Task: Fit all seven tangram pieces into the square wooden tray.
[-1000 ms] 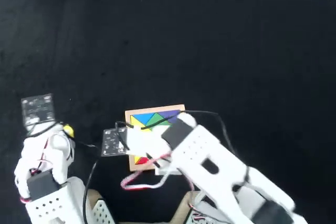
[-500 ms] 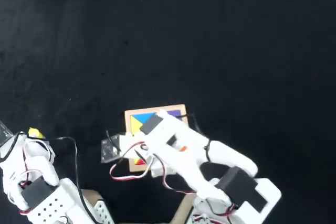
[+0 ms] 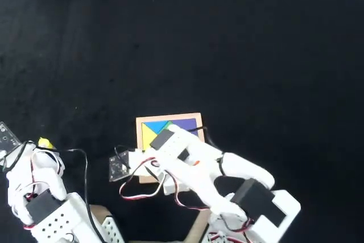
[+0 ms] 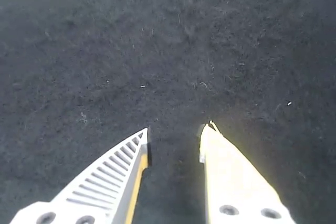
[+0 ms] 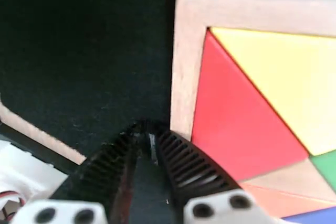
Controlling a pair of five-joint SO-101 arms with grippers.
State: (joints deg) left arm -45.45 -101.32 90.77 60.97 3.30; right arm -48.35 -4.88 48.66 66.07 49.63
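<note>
The square wooden tray (image 3: pixel 140 123) lies near the table's front, its near half covered by my right arm (image 3: pixel 187 155). Yellow (image 3: pixel 148 136), blue (image 3: pixel 154 124), green (image 3: pixel 167 124) and purple (image 3: pixel 187 123) pieces lie in it. In the right wrist view a red triangle (image 5: pixel 231 119), a yellow triangle (image 5: pixel 283 77), a green corner (image 5: pixel 326 167) and an orange piece (image 5: pixel 278 198) sit inside the frame (image 5: pixel 184 66), with a patch of bare wood (image 5: pixel 283 176) between them. My right gripper (image 5: pixel 147 132) is shut and empty on the cloth just outside the frame. My left gripper (image 4: pixel 176 140) is open over bare black cloth, at the front left (image 3: pixel 41 143).
Black cloth (image 3: pixel 227 55) covers the whole table, with wide free room behind and to both sides of the tray. A pale wooden edge with white arm parts (image 5: pixel 37 132) lies close to the right gripper. Loose cables (image 3: pixel 142 189) trail by the arm bases.
My left arm has drawn back toward the front left corner. My right arm has folded in and lowered over the tray's near left side.
</note>
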